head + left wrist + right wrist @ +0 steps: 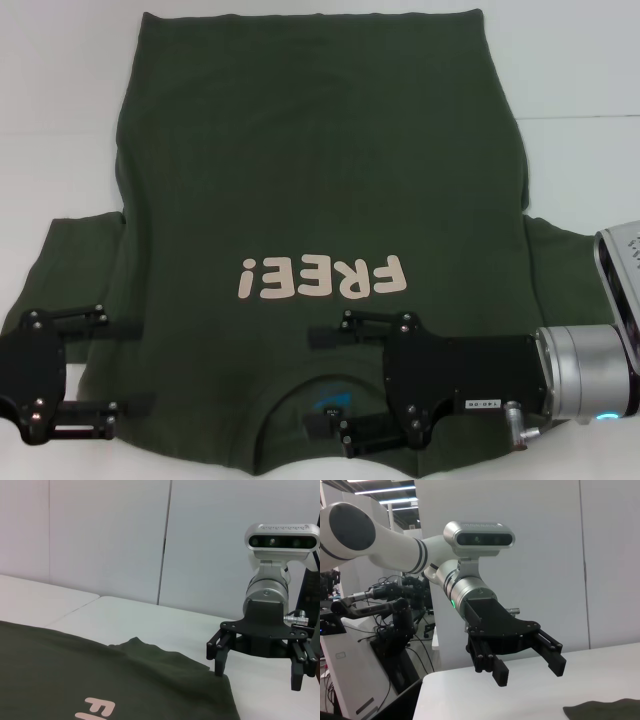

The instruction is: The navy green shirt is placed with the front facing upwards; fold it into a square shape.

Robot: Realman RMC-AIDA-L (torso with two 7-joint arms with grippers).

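Note:
The navy green shirt (320, 170) lies flat on the white table (60, 120), front up. Its pale pink "FREE!" print (322, 277) reads upside down to me, and the collar (262, 420) is at the near edge. My left gripper (145, 366) is open over the near left sleeve, holding nothing. My right gripper (312, 383) is open over the collar and its label (330, 402). The left wrist view shows the right gripper (257, 679) open at the edge of the shirt (100, 675). The right wrist view shows the left gripper (529, 672) open.
White table (165, 620) runs past the shirt on every side, with white wall panels behind. Beyond the table's left edge stands lab equipment with cables (385, 625). The right arm's wrist camera (620, 270) sits over the right sleeve.

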